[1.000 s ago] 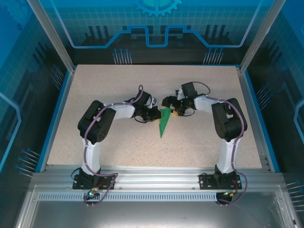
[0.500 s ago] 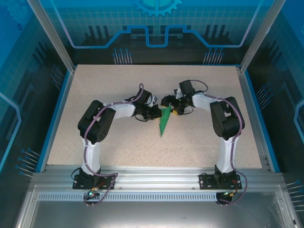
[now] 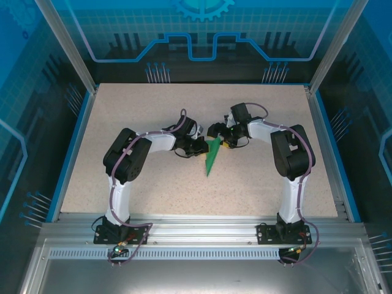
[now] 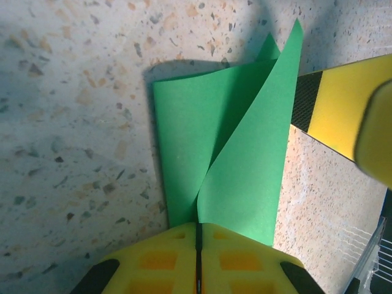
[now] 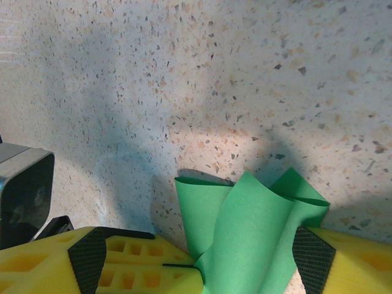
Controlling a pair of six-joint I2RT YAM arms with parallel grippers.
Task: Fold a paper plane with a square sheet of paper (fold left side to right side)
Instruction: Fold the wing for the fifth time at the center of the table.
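Observation:
The green paper [image 3: 212, 158] lies mid-table as a slim folded dart shape, its point toward the near edge. My left gripper [image 3: 201, 147] meets it from the left. In the left wrist view its yellow jaws [image 4: 198, 248] are shut on the paper [image 4: 239, 153], whose two flaps curl apart above the pinch. My right gripper [image 3: 222, 142] comes in from the right and stands open. Its yellow fingers [image 5: 349, 260] flank the loose paper flaps [image 5: 257, 239] without squeezing them. One right finger [image 4: 343, 110] shows beside the paper's right edge.
The speckled tabletop [image 3: 153, 116] stretches out on all sides of the paper. Blue rails border it left and right, and an aluminium frame [image 3: 196, 229] carries the arm bases at the near edge. A grey block [image 5: 21, 190] sits at the left of the right wrist view.
The right wrist has shifted slightly to the left and toward the paper's wide end. The left gripper and the paper have stayed in place.

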